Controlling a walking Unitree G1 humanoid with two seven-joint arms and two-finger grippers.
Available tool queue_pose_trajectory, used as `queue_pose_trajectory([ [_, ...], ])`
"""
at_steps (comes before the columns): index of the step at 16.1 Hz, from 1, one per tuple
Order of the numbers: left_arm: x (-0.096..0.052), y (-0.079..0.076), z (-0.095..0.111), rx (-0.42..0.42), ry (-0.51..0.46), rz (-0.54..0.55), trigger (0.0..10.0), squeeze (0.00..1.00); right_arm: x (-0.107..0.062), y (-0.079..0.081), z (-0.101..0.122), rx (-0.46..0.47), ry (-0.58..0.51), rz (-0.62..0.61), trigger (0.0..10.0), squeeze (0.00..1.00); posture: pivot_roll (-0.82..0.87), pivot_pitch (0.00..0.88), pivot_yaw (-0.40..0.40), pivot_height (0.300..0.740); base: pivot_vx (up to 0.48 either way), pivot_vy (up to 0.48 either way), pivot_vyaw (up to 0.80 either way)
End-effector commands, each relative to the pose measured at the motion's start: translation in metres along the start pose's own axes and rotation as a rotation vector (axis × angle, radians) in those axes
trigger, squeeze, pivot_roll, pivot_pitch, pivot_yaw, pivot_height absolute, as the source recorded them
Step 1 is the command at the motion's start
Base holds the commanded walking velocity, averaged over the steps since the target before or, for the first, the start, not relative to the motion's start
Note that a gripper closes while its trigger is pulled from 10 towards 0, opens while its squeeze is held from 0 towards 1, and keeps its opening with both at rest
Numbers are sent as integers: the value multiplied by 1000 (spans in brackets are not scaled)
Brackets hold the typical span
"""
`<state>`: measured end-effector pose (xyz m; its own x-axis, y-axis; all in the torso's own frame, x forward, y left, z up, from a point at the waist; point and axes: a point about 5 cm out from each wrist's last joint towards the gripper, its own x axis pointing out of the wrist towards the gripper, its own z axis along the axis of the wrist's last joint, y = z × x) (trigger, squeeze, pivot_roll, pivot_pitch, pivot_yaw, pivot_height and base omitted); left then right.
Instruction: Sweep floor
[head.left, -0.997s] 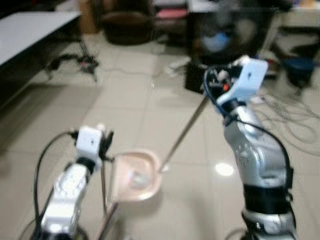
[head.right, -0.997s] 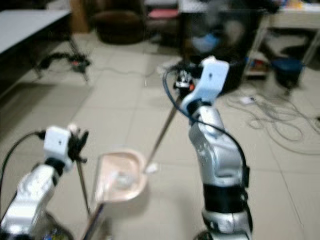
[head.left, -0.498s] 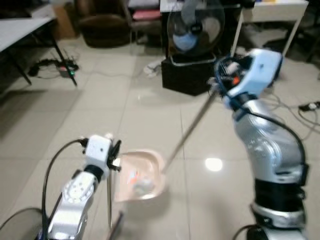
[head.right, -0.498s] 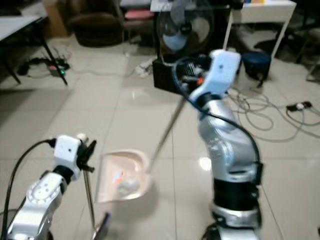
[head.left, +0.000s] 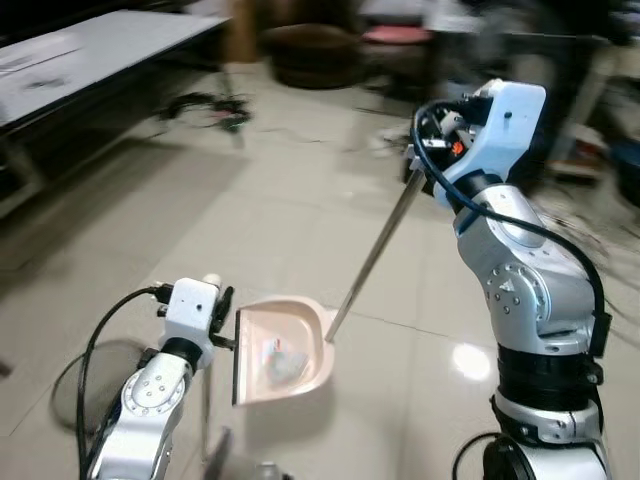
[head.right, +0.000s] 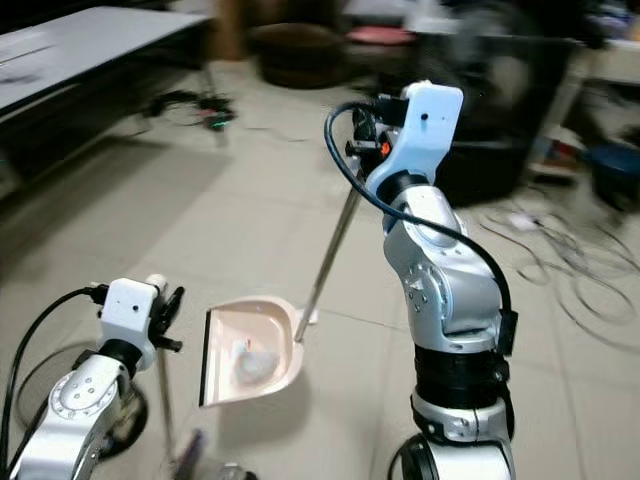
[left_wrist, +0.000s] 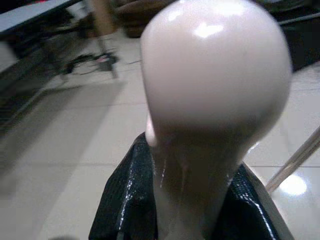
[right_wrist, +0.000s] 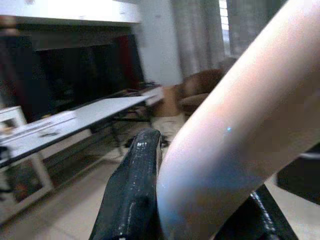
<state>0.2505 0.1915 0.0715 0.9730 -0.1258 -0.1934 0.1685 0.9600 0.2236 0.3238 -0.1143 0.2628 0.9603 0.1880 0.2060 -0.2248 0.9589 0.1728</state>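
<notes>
A floor (head.left: 300, 210) of large pale glossy tiles stretches through the room, with a bright lamp reflection on it just beside the right arm's base. The pink dustpan (head.left: 283, 349) is held above these tiles and serves as the marker for everything else: far beyond it a grey table (head.left: 90, 55) runs along the robot's left, a tangle of dark cables (head.left: 205, 105) lies under that table's far end, a brown armchair (head.left: 310, 50) sits at the back, and more loose cables (head.right: 570, 260) sprawl well off to the dustpan's right. Inside the pan lies a small pale clump of debris (head.left: 285, 365) with a red speck beside it. The left gripper (head.left: 221, 318) is just beside the dustpan's left edge, its black fingers (left_wrist: 127, 200) clamped on the broom's upright handle (head.left: 206, 400), whose rounded pink knob (left_wrist: 215, 75) looms huge in the left wrist view. The right gripper (head.left: 428, 150) is raised high above and beyond the pan, closed around the top of the dustpan's handle (right_wrist: 235, 135), with one black finger (right_wrist: 132, 195) pressed against it; the thin metal dustpan shaft (head.left: 370, 260) slants down to the pan's right rim. The broom's head is hard to make out, and the background is blurred; the left handle's lower end is smeared and cut off at the frame's edge.
</notes>
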Motion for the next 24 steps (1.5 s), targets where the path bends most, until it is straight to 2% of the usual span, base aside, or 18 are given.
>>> queue_pose_trajectory([
  [1,-1,3,7,21,-37,18,10000,0,2,3,10,9,-39,14,10000,0,-76,0,51,740,0,0,800],
  [6,-5,1,10,23,-53,23,10000,0,9,9,17,23,-77,23,10000,0,-59,0,32,740,50,0,800],
  [20,-6,2,11,29,-56,20,10000,0,18,9,18,43,-101,-1,10000,0,-49,0,33,740,323,0,800],
  [24,-5,2,12,32,-56,12,10000,0,16,0,18,36,-113,-45,10000,0,-54,0,41,740,355,0,0],
])
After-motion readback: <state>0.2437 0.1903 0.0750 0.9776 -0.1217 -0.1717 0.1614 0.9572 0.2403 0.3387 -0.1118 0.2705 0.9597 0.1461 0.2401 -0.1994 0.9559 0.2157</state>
